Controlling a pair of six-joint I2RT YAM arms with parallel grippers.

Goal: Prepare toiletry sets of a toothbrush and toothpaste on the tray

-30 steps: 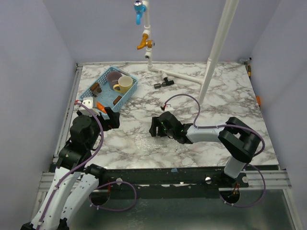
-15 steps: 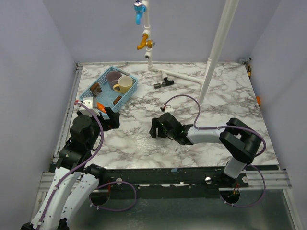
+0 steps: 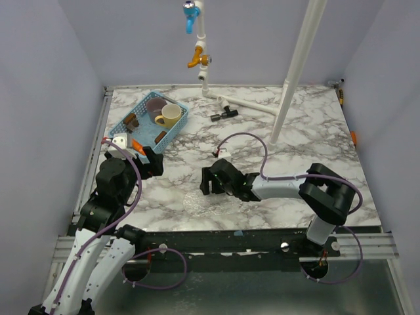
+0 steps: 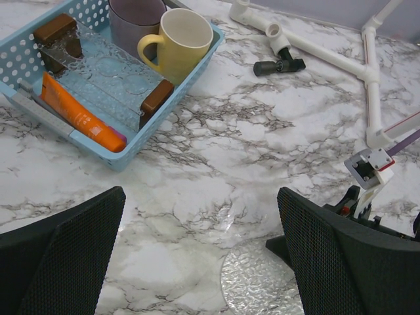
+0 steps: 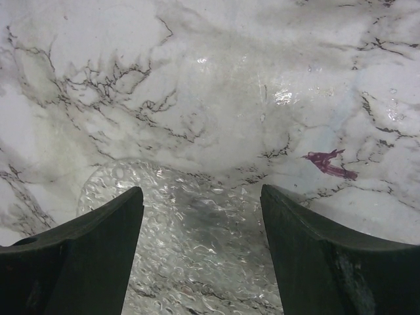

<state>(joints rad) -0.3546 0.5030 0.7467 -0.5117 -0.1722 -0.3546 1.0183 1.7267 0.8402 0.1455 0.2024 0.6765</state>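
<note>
The orange toothpaste (image 4: pixel 79 115) lies in a blue basket (image 4: pixel 121 159) at the table's back left. A slim pale stick (image 4: pixel 41 113) along its near side looks like the toothbrush. A clear textured tray (image 4: pixel 98 72) with brown end blocks also lies in the basket. My left gripper (image 4: pixel 200 193) hangs open above bare marble in front of the basket (image 3: pixel 131 134). My right gripper (image 5: pixel 200 190) is open, its fingers either side of a clear, bumpy round piece (image 5: pixel 197 249) that lies flat on the marble at mid table (image 3: pixel 197 199).
A yellow mug (image 4: pixel 184 39) and a purple cup (image 4: pixel 134 16) stand in the basket's far end. White pipework (image 3: pixel 249 105) with a black valve (image 3: pixel 223 113) lies at the back, and a slanted white pole (image 3: pixel 295 72) rises there. A purple mark (image 5: pixel 331 164) stains the marble.
My right gripper has slid a little towards the near edge, coming over the clear round piece. The left arm has not moved.
</note>
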